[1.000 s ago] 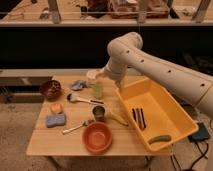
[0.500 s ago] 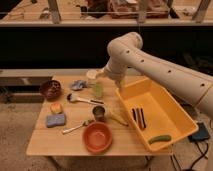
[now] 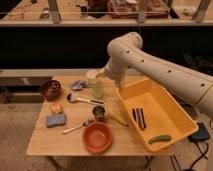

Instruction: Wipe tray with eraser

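Observation:
The yellow tray (image 3: 172,102) stands on the right half of the wooden table (image 3: 50,142), overhanging its right edge. The eraser (image 3: 139,118), a flat striped block, lies on the tray floor near its left wall. My white arm reaches in from the right, bends above the tray's far corner and comes down behind the table's middle. My gripper (image 3: 101,82) is over the back of the table, left of the tray and clear of the eraser, next to a pale green cup (image 3: 97,91).
A green pickle-shaped thing (image 3: 160,139) lies in the tray's near corner. On the table are an orange bowl (image 3: 97,136), a metal cup (image 3: 99,112), a blue-grey sponge (image 3: 56,120), a dark bowl (image 3: 50,89), a brush (image 3: 82,99) and a spoon (image 3: 76,128).

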You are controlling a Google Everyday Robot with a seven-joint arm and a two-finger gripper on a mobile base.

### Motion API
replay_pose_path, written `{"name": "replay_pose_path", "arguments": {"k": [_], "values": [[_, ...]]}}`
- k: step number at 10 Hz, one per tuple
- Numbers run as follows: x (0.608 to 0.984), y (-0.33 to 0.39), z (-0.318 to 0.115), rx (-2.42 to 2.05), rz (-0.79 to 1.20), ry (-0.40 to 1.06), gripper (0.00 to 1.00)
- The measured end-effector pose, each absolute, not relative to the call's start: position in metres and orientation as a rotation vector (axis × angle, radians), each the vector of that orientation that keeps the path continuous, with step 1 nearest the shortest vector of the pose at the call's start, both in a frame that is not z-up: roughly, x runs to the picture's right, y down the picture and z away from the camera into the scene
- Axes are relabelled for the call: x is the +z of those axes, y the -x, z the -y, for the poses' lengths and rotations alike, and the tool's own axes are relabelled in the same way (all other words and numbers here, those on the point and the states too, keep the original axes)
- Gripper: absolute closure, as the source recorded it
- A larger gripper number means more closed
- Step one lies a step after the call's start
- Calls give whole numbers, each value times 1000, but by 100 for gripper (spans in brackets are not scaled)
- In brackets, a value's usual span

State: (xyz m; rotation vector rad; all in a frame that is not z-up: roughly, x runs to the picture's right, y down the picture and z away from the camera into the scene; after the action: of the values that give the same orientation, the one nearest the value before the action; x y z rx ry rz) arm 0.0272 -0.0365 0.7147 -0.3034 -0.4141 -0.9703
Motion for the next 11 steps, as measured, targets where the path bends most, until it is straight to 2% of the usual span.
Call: {"name": "replay_pose_path", "arguments": {"k": [6, 11], "values": [[715, -52, 41, -933, 361, 321, 20], [701, -173, 33, -817, 320, 324, 20]]}}
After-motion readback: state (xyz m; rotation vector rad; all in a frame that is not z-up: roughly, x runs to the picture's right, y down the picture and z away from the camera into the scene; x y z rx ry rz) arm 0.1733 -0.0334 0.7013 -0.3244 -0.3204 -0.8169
